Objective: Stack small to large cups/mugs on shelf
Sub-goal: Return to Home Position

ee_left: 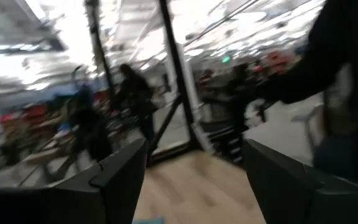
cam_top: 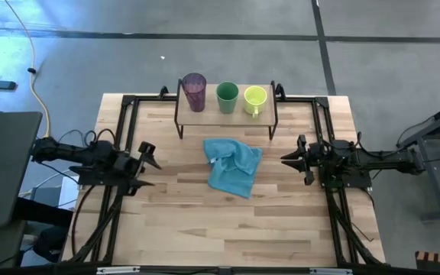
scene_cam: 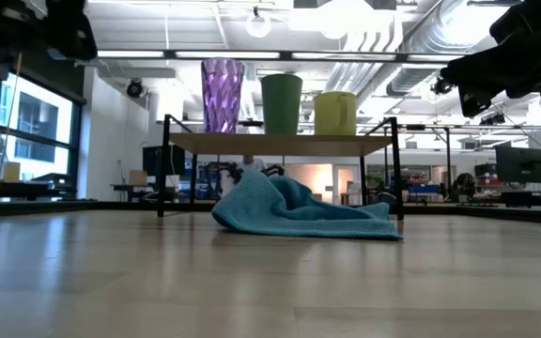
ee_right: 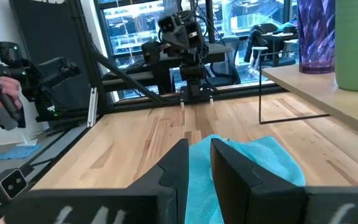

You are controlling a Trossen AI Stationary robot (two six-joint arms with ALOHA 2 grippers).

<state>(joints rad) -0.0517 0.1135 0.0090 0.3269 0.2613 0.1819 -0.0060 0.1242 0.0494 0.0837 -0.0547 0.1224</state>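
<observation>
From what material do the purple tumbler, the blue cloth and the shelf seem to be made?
Purple tumbler: probably clear plastic, maybe glass; light passes through its faceted wall.
Blue cloth: soft fabric, matte; it lies in crumpled folds.
Shelf: pale wood top with visible grain, on thin black legs, likely metal.

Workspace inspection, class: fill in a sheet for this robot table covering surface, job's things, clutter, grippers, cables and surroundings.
Surface: light wooden plank tabletop, bare at the front.
Job's things: translucent purple tumbler, green cup and yellow-green mug with handle stand upright in a row, apart, on the low wood-topped shelf with black legs; none is nested.
Clutter: crumpled light blue cloth lies in front of the shelf.
Grippers: left gripper open, empty, at the left edge; right gripper nearly closed, empty, at the right edge, pointing at the cloth.
Cables: yellow cable on the floor beyond the table's left.
Surroundings: grey floor; open room with ceiling lights behind.
</observation>
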